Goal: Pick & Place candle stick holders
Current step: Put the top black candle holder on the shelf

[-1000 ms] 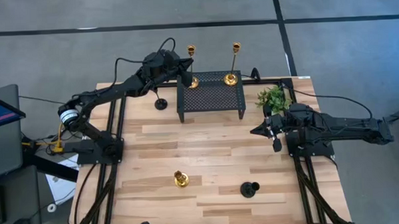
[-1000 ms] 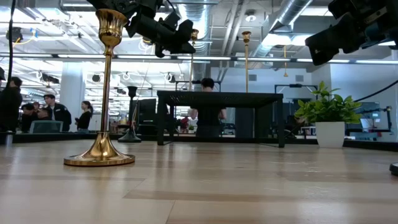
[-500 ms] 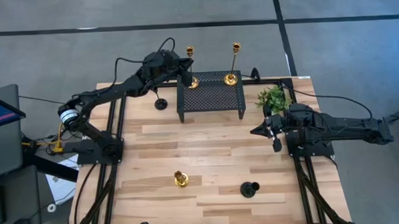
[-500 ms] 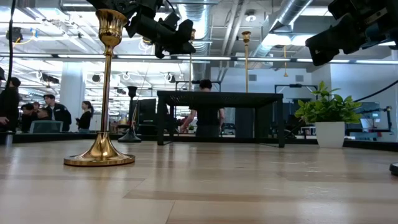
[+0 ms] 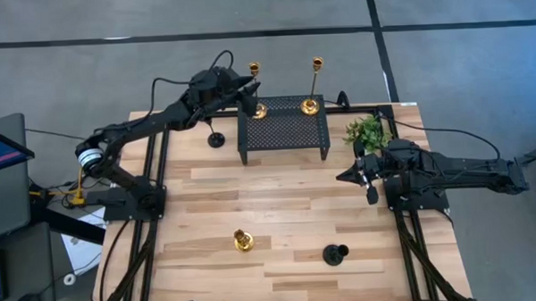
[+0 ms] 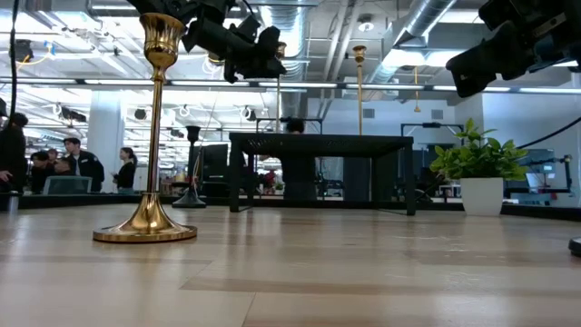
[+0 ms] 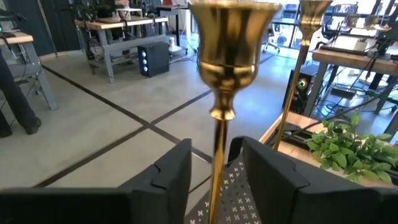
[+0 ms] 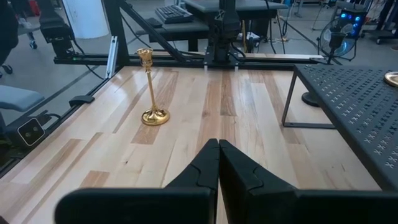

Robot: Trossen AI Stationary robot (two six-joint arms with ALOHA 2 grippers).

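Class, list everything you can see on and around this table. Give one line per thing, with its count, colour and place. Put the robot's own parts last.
table: one, light wood, under everything
mesh rack: one, black, at the table's far edge
tall candle stick holders: two, gold, upright on the rack's far side
shorter candle stick holder: one, gold, near front edge
black candle stick holders: two, one left of the rack, one near front edge
plant: one, green, right of the rack
people: several, in the room behind
left gripper: open, straddling the left tall holder's stem
right gripper: shut, over the table's right side
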